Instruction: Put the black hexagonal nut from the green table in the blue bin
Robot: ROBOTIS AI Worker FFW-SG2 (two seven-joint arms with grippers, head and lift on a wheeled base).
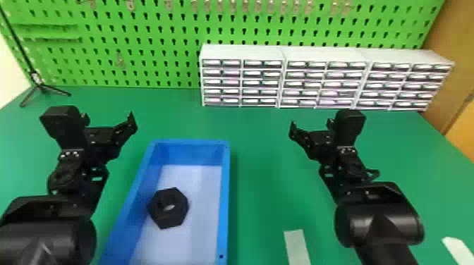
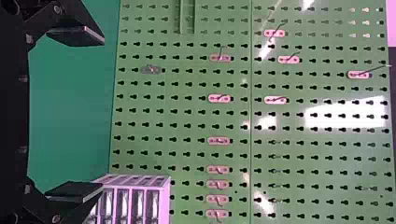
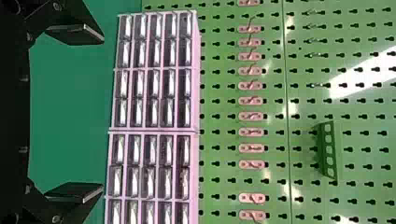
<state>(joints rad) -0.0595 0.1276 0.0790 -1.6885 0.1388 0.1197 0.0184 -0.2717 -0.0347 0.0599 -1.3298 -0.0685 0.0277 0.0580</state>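
The black hexagonal nut (image 1: 168,208) lies inside the blue bin (image 1: 226,197), on its pale floor near the left wall. To the left of the bin, raised over the green table (image 1: 261,169), my left gripper (image 1: 108,119) stands open. My right gripper (image 1: 310,125) is held to the right of the bin, also open. In the left wrist view, the left gripper (image 2: 100,115) has its two fingers wide apart with nothing between them. The right wrist view shows the right gripper (image 3: 102,114) spread just as wide, holding nothing.
White drawer cabinets (image 1: 317,77) line the table's back, before a green pegboard (image 1: 141,45) with hooks. A black tripod stand (image 1: 40,86) is at the back left. Pale strips (image 1: 297,246) lie near the front edge, around the right arm.
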